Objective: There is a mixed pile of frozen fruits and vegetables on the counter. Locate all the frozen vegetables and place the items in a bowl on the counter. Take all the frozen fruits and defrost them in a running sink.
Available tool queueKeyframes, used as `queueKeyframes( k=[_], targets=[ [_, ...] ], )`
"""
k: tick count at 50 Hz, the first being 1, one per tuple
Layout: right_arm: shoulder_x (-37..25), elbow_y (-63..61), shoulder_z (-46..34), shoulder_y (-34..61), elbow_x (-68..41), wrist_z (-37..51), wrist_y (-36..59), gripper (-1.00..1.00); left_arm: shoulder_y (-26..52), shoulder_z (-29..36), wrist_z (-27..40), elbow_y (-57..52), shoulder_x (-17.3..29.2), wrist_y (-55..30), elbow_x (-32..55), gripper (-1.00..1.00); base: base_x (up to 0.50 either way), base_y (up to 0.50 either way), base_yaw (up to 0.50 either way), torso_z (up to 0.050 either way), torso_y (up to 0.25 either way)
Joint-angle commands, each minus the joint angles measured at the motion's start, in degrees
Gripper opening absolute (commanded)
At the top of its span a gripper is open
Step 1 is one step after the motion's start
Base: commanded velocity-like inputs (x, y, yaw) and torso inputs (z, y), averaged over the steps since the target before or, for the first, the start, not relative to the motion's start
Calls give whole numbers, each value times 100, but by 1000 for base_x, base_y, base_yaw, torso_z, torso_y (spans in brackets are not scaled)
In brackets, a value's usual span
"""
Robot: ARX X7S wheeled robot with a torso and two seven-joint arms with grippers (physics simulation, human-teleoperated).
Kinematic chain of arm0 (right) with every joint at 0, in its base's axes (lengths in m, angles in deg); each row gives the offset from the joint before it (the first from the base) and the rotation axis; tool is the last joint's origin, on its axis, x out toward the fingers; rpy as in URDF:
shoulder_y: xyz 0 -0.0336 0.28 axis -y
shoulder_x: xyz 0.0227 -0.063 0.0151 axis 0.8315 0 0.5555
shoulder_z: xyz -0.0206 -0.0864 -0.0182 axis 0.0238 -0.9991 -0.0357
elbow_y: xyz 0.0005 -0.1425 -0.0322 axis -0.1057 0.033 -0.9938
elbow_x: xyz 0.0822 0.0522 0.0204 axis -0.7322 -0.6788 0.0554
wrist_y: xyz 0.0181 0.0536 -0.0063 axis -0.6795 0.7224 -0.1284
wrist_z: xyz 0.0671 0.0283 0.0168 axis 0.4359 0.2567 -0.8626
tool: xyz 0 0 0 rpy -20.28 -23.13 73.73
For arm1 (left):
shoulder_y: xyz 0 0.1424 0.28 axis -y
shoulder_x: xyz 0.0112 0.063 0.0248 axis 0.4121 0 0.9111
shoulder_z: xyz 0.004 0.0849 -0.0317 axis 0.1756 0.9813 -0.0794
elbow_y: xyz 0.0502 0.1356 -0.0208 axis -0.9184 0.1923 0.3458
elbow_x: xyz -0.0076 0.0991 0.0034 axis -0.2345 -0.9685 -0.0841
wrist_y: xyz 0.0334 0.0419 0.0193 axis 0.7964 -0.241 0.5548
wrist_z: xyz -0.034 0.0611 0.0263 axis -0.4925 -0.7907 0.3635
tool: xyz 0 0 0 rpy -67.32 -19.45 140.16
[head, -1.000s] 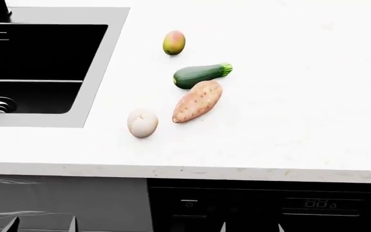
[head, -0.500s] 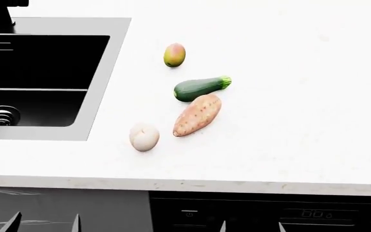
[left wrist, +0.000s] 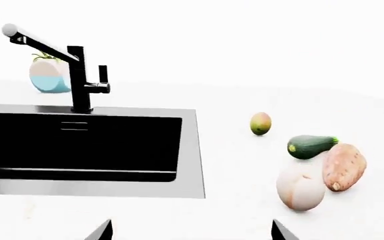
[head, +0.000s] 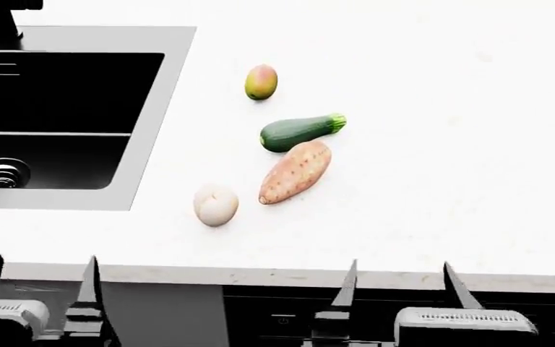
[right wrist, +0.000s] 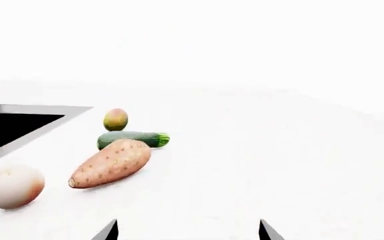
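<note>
Both arms low at counter point(head: 403, 238) front edge; left gripper point(head: 37, 285) & right gripper point(head: 398, 285) spread wide, holding nothing.

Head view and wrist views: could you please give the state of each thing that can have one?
Black rectangular sink: empty, dry.
Black faucet: no water running.
Left gripper: open, empty.
Right gripper: open, empty.
Dark green zucchini: lying flat, touching sweet potato.
Orange-pink sweet potato: lying flat.
Yellow-green mango: on counter, apart.
Cream-white lobed ball: on counter, apart.
</note>
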Motion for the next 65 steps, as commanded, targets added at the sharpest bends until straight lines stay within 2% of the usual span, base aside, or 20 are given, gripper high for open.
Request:
queueKeyframes(
  k=[1,3,4,5,6,9,10,13,16,20,25,26,30,65],
  targets=[
    [-612,-2141,482,2417,-902,338,4037,100,2240,-970,523,-2288,248,-4228,1708,100,0,0,0,0,0],
    [-494,-2147,830,2806,-1127,325,4449,100,2950,-1129,616,-2076,207,-4873,1930,100,0,0,0,0,0],
    [-601,-2138,748,2956,-1051,364,4504,100,3320,-1237,666,-1689,138,-5473,2090,100,0,0,0,0,0],
    [-458,-2106,1061,3105,-1157,379,4559,100,3458,-1214,537,-1607,178,-5391,2135,100,0,0,0,0,0],
    [-538,-2060,979,3253,-1215,344,4834,100,3556,-1123,519,-1604,272,-5474,2138,100,0,0,0,0,0],
    [-677,-2145,934,3035,-1406,227,5323,100,3193,-1342,509,-1735,361,-5279,2106,100,0,0,0,0,0],
    [-650,-2119,1087,3018,-1396,256,5299,100,2973,-1027,427,-1709,555,-5146,1982,100,0,0,0,0,0],
    [-670,-2189,1243,2932,-1395,268,5242,100,3009,-1218,466,-1858,506,-5266,2105,100,0,0,0,0,0],
    [-631,-2245,1491,2838,-1496,171,5148,100,3060,-1146,477,-1868,575,-5271,2080,100,0,0,0,0,0],
    [-808,-2267,1381,2716,-1365,146,4816,100,3111,-1200,500,-1847,665,-5279,2057,100,0,0,0,0,0],
    [-839,-2309,1388,2736,-1378,178,4891,100,3178,-1307,526,-1948,642,-5441,2183,100,0,0,0,0,0],
    [-1013,-2335,1126,2732,-1210,262,4831,100,3174,-1319,519,-1949,648,-5439,2194,100,23,0,0,0,0],
    [-833,-2332,1526,2712,-1446,124,4840,100,3153,-1319,515,-1924,669,-5400,2197,100,141,0,0,0,0],
    [-897,-2107,1633,2518,-1487,94,4582,100,2923,-968,503,-1696,784,-4988,2093,100,316,0,0,0,0]
  ],
)
